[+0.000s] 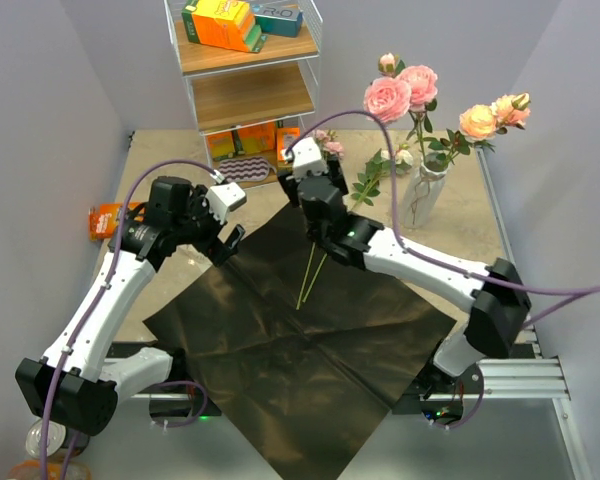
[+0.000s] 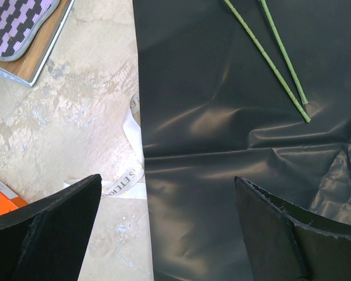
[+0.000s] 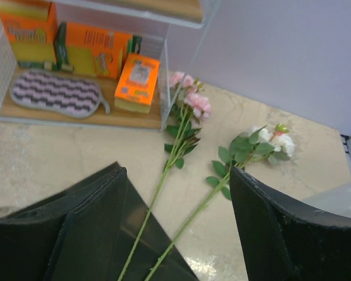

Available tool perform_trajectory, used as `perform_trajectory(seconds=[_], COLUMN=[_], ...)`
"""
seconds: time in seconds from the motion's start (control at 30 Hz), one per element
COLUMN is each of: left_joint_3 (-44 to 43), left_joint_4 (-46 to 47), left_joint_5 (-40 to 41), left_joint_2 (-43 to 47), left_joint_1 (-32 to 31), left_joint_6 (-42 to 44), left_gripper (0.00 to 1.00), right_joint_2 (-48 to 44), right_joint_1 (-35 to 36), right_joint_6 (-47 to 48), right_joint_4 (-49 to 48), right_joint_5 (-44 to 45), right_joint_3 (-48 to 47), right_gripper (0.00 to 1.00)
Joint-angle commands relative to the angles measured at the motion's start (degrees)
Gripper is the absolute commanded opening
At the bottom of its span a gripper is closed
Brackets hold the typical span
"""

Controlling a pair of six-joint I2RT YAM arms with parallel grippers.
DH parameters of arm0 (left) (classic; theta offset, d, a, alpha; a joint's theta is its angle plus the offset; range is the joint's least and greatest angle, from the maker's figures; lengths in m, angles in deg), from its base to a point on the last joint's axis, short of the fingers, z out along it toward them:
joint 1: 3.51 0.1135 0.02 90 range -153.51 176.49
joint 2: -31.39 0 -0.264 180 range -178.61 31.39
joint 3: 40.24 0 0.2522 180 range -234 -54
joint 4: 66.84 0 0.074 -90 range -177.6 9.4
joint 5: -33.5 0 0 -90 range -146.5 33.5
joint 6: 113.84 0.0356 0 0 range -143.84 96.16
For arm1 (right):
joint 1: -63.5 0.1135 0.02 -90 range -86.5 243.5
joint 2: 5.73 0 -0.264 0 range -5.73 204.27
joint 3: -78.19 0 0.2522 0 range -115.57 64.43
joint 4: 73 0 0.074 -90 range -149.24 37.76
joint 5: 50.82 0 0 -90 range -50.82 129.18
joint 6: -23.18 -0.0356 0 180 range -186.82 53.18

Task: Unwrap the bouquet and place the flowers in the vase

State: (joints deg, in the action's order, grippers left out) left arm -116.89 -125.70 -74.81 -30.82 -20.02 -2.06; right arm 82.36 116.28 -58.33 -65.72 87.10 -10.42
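The bouquet is unwrapped: its black paper (image 1: 300, 340) lies spread flat on the table, and the pale ribbon (image 2: 128, 175) rests at its left edge. The whitish vase (image 1: 425, 195) at the back right holds several pink and peach roses (image 1: 400, 92). Two flowers lie on the table, a pink one (image 3: 196, 102) and a white one (image 3: 278, 140), with their stems (image 2: 275, 64) reaching onto the paper. My right gripper (image 3: 175, 175) hovers open above those two stems at the paper's far corner, holding nothing. My left gripper (image 2: 168, 181) is wide open and empty over the paper's left edge.
A wire shelf (image 1: 245, 95) stands at the back with orange boxes (image 3: 137, 82) and a purple striped mat (image 3: 55, 92) on its bottom level. An orange packet (image 1: 105, 218) lies at the table's left edge. Grey walls close in on both sides.
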Motion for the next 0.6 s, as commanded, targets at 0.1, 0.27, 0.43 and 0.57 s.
perform_trajectory(seconds=[0.1,0.27,0.43,0.57], left_joint_3=[-0.21,0.66,1.63,2.16], left_joint_4=[1.16,1.42,1.86,2.12], left_joint_5=[-0.24,-0.24,-0.06,0.29], left_joint_2=[1.22,1.57,1.83,1.83], left_joint_1=[0.25,0.25,0.25,0.25], left_joint_6=[-0.51,-0.42,0.02,0.63], left_gripper=[0.99,0.99,0.99,0.99], right_joint_2=[11.81,21.05,28.7,35.81], right_joint_1=[-0.47,-4.51,-9.08,-10.85], right_joint_6=[-5.23,-14.19,-19.03,-20.62], right_joint_4=[4.18,14.01,17.9,22.64], right_joint_5=[-0.71,-6.08,-10.82,-12.58], right_joint_3=[-3.54,-12.24,-19.52,-25.34], right_gripper=[0.73,0.71,0.71,0.8])
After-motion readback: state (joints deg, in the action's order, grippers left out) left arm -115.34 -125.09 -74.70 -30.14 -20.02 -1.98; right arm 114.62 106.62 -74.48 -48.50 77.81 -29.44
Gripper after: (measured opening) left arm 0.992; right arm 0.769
